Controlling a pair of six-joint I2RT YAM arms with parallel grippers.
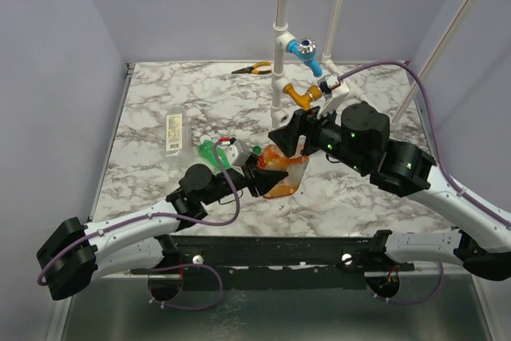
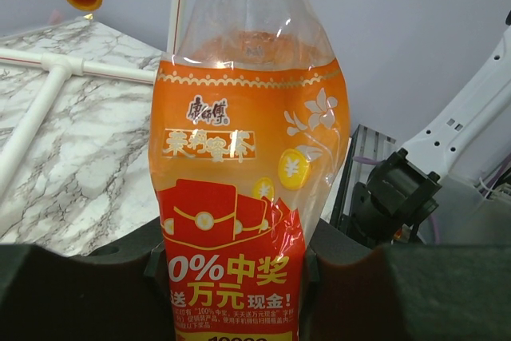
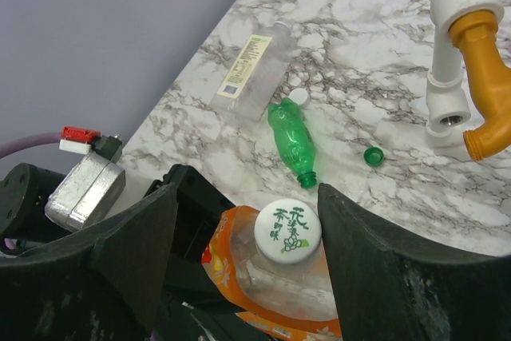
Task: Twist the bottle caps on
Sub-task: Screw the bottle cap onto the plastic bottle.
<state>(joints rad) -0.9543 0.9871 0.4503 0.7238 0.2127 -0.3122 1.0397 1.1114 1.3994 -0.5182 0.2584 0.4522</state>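
My left gripper (image 1: 267, 175) is shut on the lower body of the wide orange bottle (image 2: 247, 141) and holds it upright over the table's near middle (image 1: 286, 172). A white cap with green print (image 3: 288, 231) sits on the bottle's neck. My right gripper (image 3: 247, 188) is open just above the bottle, one finger on each side of this cap; the right finger is close to it and the left finger stands well off. The slim green bottle (image 3: 291, 140) lies uncapped on the table. A dark green cap (image 3: 372, 156) lies to its right. A small white cap (image 3: 298, 97) lies at its base. The clear labelled bottle (image 3: 254, 76) lies beyond.
A white pipe frame (image 1: 281, 37) with a blue tap handle (image 1: 306, 52) and an orange one (image 1: 302, 95) stands at the back middle, just behind my right gripper (image 1: 299, 143). Pliers (image 1: 254, 69) lie at the far edge. The clear bottle (image 1: 173, 133) lies at the left.
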